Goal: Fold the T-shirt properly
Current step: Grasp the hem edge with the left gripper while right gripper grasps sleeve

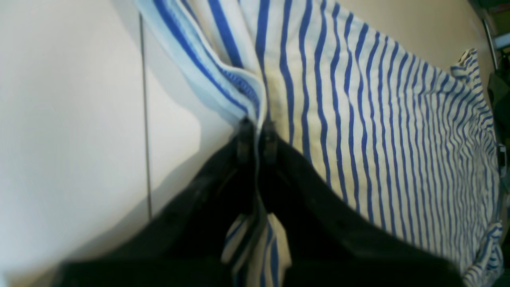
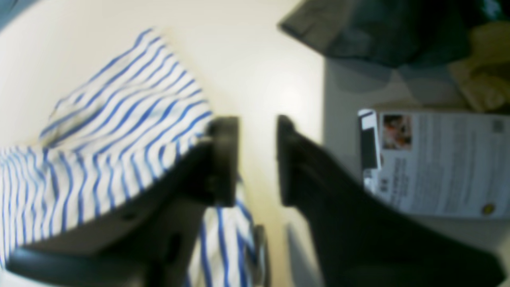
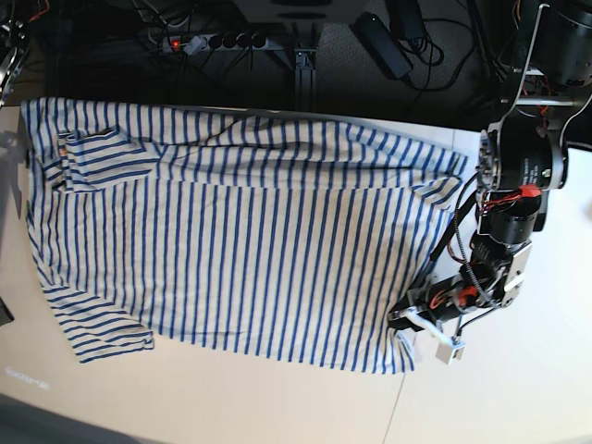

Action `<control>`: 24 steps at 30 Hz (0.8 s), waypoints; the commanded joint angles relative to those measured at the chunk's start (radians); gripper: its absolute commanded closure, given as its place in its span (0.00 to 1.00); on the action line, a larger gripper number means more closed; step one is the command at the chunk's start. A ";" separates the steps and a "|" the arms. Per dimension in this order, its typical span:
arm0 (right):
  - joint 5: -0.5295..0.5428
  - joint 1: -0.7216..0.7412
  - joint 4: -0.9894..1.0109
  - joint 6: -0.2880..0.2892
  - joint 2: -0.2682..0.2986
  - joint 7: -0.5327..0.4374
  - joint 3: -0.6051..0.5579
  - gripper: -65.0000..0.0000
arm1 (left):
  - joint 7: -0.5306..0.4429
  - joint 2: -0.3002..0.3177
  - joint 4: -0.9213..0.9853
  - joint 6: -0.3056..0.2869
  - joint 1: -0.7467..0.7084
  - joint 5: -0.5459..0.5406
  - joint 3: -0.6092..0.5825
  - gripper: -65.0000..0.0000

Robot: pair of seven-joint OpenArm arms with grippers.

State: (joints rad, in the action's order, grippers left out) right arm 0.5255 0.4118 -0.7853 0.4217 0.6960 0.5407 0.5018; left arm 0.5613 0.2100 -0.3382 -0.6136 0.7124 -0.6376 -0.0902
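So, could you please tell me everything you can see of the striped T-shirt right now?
The cream-white soft cloth T-shirt with thin blue stripes lies spread mostly flat across the pale table, short sleeves toward the base view's left, its far edge along the table's edge. It looks like light knit fabric, slightly rumpled. The left gripper is shut on a lifted fold of its hem at the base view's right. The right gripper stands open beside the cloth, gripping nothing.
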 commanded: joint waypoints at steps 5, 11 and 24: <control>-0.027 0.153 0.273 0.027 0.029 -0.070 0.006 0.52 | 0.080 0.004 -0.005 -0.004 0.021 0.029 0.000 1.00; -0.064 0.192 0.454 0.028 0.010 -0.076 0.006 0.47 | 0.095 0.004 -0.005 -0.005 0.021 0.024 -0.001 1.00; -0.157 0.198 0.462 0.050 -0.146 -0.117 -0.032 0.47 | 0.093 0.003 -0.005 -0.005 0.021 0.006 -0.001 1.00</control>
State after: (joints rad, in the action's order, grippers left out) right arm 0.3931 0.6018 -0.3264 0.4229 0.5480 0.3618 0.4728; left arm 0.6209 0.2111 -0.3401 -0.6144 0.7174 -0.6594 -0.0895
